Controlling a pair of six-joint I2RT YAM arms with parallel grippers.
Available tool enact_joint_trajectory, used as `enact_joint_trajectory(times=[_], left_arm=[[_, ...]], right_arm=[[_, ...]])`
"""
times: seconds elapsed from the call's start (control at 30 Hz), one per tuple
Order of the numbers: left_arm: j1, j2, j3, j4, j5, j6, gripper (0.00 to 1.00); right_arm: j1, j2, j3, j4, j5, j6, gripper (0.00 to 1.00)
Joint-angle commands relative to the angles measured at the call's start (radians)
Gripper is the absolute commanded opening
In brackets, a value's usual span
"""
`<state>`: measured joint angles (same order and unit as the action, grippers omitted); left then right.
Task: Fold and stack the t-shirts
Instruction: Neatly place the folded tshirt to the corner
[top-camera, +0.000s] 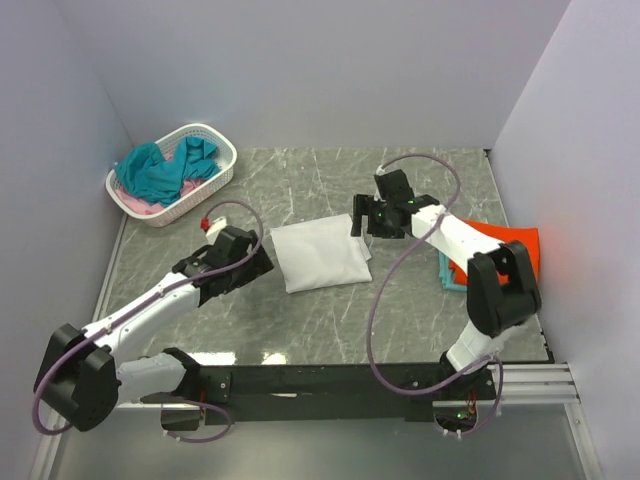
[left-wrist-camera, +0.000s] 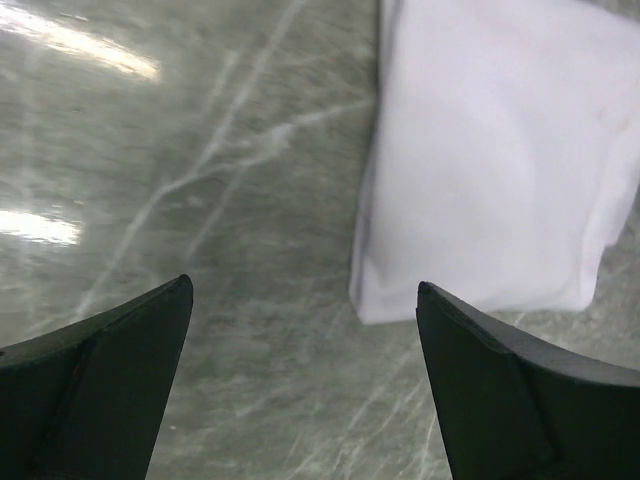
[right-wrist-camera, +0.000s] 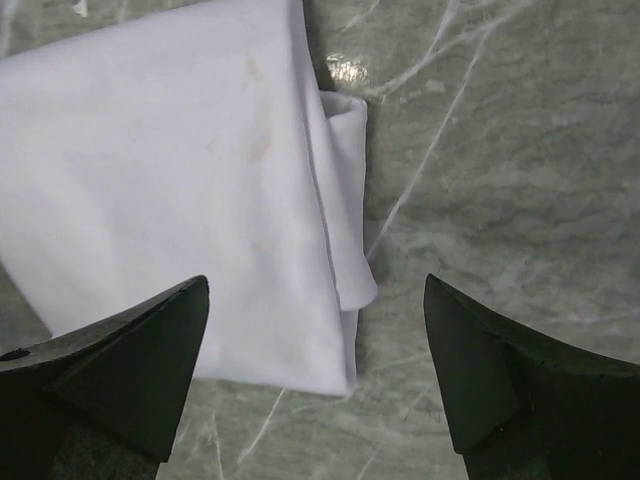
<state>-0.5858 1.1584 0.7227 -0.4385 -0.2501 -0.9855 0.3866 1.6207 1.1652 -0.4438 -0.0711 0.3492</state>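
Note:
A folded white t-shirt (top-camera: 318, 255) lies flat in the middle of the table. My left gripper (top-camera: 262, 262) is open and empty just left of it, above bare table; in the left wrist view (left-wrist-camera: 305, 290) the shirt (left-wrist-camera: 500, 160) lies ahead to the right. My right gripper (top-camera: 362, 226) is open and empty over the shirt's far right corner; the right wrist view (right-wrist-camera: 315, 285) shows the shirt (right-wrist-camera: 170, 190) with its folded edge between the fingers. An orange-red shirt (top-camera: 510, 245) lies on a teal one (top-camera: 450, 275) at the right.
A white perforated basket (top-camera: 215, 180) at the back left holds teal shirts (top-camera: 165, 168) and a pink one (top-camera: 135, 205). Walls close in the left, back and right. The right arm's cable (top-camera: 385, 290) loops over the table's front right.

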Motion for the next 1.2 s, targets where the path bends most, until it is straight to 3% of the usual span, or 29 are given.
enact_joint_trajectory(times=[0.0,0.4,0.87,0.97,1.07,1.1,1.17], left_arm=[[0.065,-0.055,-0.034,-0.011,-0.006,0.011,1.00],[0.138,-0.095,-0.083,0.006,0.021,0.022,1.00],[0.147,-0.060,-0.100,0.029,0.069,0.013,0.99],[0.149,-0.077,-0.101,0.021,0.064,0.013,0.99],[0.149,-0.092,-0.104,0.014,0.064,0.013,0.99],[0.149,-0.101,-0.105,0.014,0.064,0.013,1.00],[0.150,-0.108,-0.108,0.011,0.055,0.011,0.99]], right_arm=[[0.018,0.068,0.090,-0.007,0.028,-0.010,0.93],[0.080,0.310,0.203,-0.065,0.114,0.020,0.79],[0.130,0.347,0.128,-0.029,0.105,0.059,0.63],[0.129,0.343,0.107,-0.009,0.085,0.062,0.51],[0.129,0.334,0.085,0.017,0.050,0.048,0.24],[0.130,0.323,0.080,0.016,0.041,0.037,0.06],[0.129,0.302,0.070,0.019,0.057,0.034,0.00]])
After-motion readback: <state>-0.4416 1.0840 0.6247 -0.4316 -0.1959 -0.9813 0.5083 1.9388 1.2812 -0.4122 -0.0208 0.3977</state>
